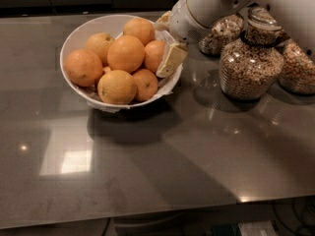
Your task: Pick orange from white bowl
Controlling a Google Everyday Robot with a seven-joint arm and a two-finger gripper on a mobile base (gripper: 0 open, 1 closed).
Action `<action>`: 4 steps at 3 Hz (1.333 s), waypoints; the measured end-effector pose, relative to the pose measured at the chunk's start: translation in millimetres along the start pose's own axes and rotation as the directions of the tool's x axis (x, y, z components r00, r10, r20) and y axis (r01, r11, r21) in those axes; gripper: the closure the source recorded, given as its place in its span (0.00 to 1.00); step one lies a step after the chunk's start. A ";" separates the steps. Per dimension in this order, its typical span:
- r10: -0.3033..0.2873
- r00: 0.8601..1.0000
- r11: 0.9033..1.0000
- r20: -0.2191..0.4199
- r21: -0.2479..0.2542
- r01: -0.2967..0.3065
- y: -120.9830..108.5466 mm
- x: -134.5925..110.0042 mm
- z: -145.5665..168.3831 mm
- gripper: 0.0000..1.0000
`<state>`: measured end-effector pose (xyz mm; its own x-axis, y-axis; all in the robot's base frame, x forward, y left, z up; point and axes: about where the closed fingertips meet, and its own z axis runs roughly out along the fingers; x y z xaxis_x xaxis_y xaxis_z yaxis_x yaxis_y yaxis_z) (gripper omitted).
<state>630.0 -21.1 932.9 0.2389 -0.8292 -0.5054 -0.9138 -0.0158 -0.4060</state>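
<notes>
Over right rim of white bowl (68, 47), gripper (167, 39) fingers (172, 59) spread (nothing gripped), orange (153, 54) beside nearer finger

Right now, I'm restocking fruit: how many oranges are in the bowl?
7 oranges in the bowl: left, back-left, back, top centre, right beside the hand, front, front-right. Others may hide underneath.

Dim, counter (147, 181) glare; fingers (171, 59) at bowl (63, 58)
</notes>
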 end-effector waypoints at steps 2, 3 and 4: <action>0.031 1.000 1.000 -0.002 0.001 -0.031 -0.9 11.5 6.1 0.32; 0.041 0.999 0.999 0.009 -0.013 -0.041 0.3 12.7 15.1 0.33; 0.044 0.999 0.999 0.025 -0.034 -0.043 1.0 10.6 26.9 0.33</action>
<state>640.5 -14.8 906.7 0.2067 -0.8149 -0.5414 -0.9337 0.0011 -0.3581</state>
